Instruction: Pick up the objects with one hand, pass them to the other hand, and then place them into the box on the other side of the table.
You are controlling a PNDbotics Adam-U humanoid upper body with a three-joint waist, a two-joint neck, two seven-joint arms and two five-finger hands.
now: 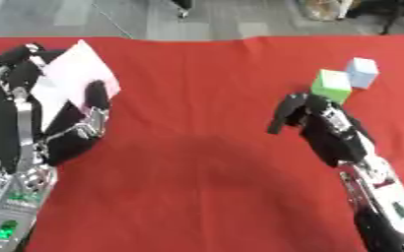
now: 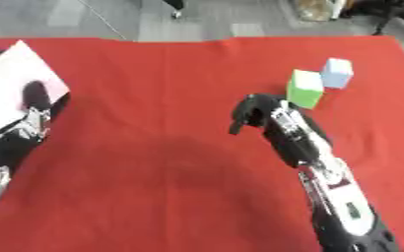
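Red cloth covered the whole table [image 1: 205, 98], with grey floor showing beyond its far edge. Near the cloth's right side stood a green cube [image 1: 331, 85] with a paler top face, and a light blue cube [image 1: 361, 72] sat just behind it and to its right, the two touching or very nearly so at a corner; which could not be told. Both cubes rested on the cloth, held by nothing.

Just in front of the green cube, on its left side, the robot's right hand [image 2: 261, 114] hung over the cloth, black with silver joints, its fingers curled downward and inward around nothing. The fingertips lay near the cube's lower edge, though whether they touched it could not be made out. The right forearm ran back from the hand toward the lower right corner.

Well apart from the green cube, across the cloth at the left edge, a white box [image 1: 76, 74] with a pinkish inner face was held above the table, tilted askew. The robot's left hand [image 1: 91, 115] gripped the box by its edge, fingers closed on it and pointing up.
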